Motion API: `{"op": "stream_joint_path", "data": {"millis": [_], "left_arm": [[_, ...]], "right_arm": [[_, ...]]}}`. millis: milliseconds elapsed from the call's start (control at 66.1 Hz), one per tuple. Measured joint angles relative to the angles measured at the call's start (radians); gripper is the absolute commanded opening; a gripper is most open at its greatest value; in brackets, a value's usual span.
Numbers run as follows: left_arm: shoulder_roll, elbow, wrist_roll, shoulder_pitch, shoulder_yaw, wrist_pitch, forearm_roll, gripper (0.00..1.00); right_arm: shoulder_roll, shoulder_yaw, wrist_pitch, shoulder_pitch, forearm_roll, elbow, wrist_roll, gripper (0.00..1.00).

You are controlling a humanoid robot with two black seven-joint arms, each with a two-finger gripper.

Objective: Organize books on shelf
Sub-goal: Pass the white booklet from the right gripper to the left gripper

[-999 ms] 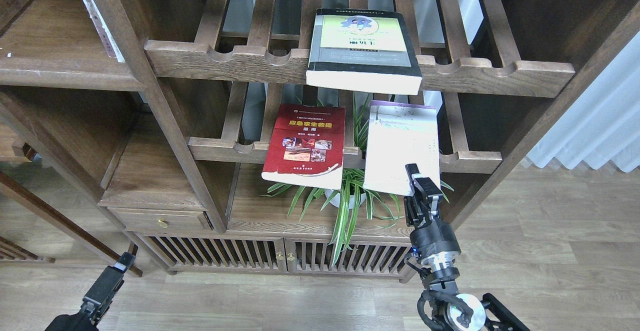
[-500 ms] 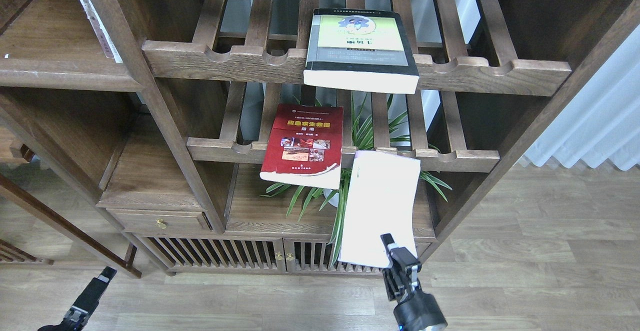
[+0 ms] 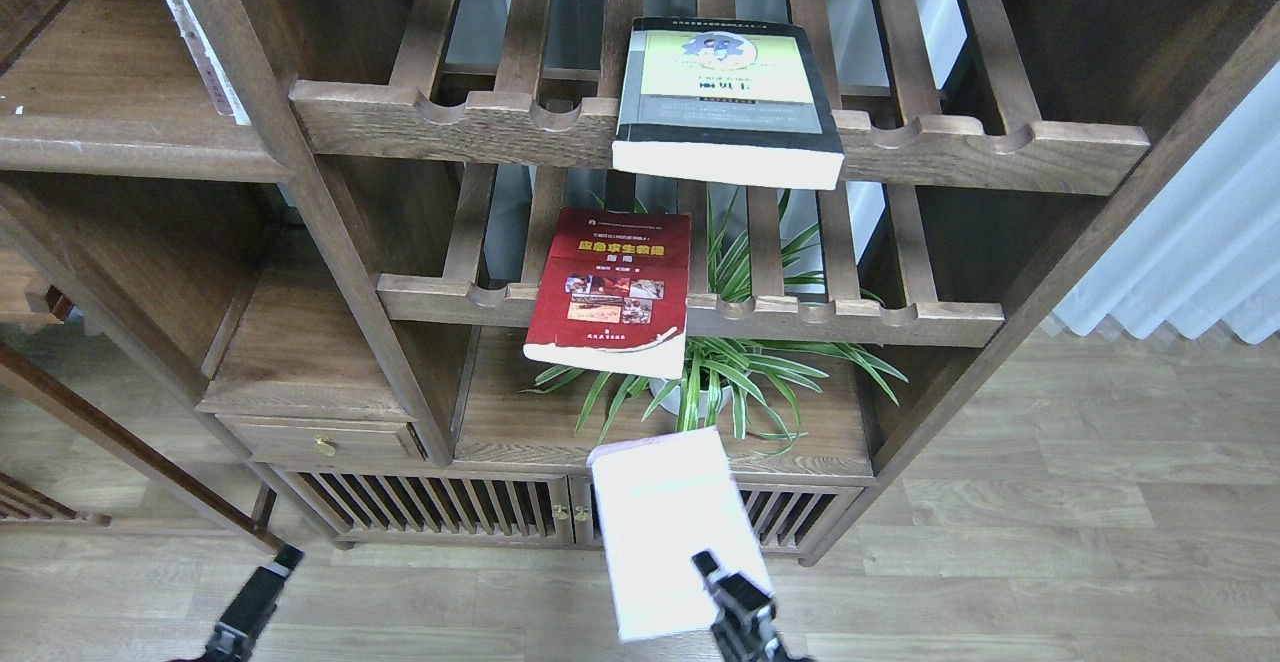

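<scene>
The walnut unit (image 3: 330, 242) towers beyond the right gripper (image 3: 735, 602), which pinches the white-and-lavender book (image 3: 670, 532) low by its near corner. Up ahead lie the yellow-green book (image 3: 725, 102) and red book (image 3: 610, 282). Left gripper (image 3: 250, 612): empty; cannot tell whether open or closed.

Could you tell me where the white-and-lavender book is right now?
In the head view, the white-and-lavender book is low at centre, held off the racks by the right gripper, below the potted plant.
</scene>
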Motion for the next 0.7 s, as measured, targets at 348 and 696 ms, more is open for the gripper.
{"op": "stream_joint_path", "data": {"millis": [348,696], "left_arm": [[-0.09,0.001,-0.003,-0.015,0.148,0.0,0.005,1.0],[-0.201,0.021,-0.003,-0.042,0.189,0.0,0.012,0.98]], "right_arm": [[0.0,-0.082,0.0,0.009,0.0,-0.016,-0.047,0.07],[0.0,-0.108,0.0,0.009,0.0,-0.016,-0.059,0.07]]}}
